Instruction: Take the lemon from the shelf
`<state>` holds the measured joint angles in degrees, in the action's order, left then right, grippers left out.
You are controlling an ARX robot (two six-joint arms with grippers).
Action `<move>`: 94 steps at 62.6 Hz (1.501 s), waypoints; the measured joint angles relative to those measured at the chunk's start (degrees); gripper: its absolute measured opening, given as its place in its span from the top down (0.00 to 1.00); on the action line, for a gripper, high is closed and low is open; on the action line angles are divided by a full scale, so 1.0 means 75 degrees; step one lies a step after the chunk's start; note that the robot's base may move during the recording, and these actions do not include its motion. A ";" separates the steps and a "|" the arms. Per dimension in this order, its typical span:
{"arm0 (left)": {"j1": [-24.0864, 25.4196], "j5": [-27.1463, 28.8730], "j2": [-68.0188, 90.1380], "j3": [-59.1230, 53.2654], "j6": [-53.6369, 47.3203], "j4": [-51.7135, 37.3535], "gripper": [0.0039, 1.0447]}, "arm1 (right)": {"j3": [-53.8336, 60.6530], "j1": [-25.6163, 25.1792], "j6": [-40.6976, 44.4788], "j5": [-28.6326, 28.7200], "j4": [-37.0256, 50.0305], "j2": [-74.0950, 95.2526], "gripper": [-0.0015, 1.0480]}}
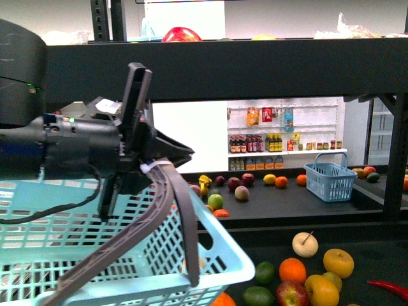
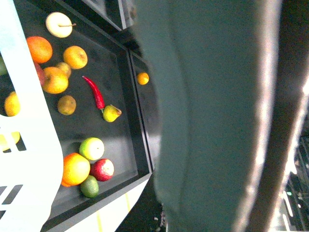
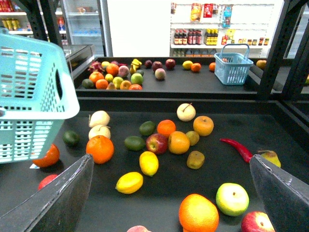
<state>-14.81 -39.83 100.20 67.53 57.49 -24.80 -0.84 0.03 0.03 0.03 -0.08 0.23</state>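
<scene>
Two yellow lemons (image 3: 148, 163) (image 3: 129, 182) lie side by side on the black shelf tray (image 3: 231, 121), among other loose fruit. My right gripper (image 3: 170, 162) hangs open above and in front of them, and nothing is between its dark fingers (image 3: 58, 203). A light blue basket (image 1: 210, 248) hangs from my left gripper (image 1: 137, 172), which is shut on its grey handle (image 1: 175, 191). In the right wrist view the basket (image 3: 34, 96) is beside the fruit pile. The left wrist view is mostly blocked by a blurred grey surface.
Oranges (image 3: 100, 148), apples (image 3: 232, 198), limes (image 3: 134, 143) and a red chili (image 3: 236, 149) crowd round the lemons. A small blue basket (image 3: 233, 67) and more fruit sit on the rear tray. Black upright posts (image 3: 277, 48) stand at the side. A thick black shelf beam (image 1: 223, 70) runs overhead.
</scene>
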 joint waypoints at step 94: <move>-0.1212 0.0539 0.0816 0.0968 0.0128 0.0000 0.94 | -0.7761 -0.0114 -0.3695 0.0058 -0.0259 1.5816 0.07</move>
<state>-23.90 -35.79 106.32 74.78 58.46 -24.80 -59.05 -0.82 -27.68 0.47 -2.02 118.85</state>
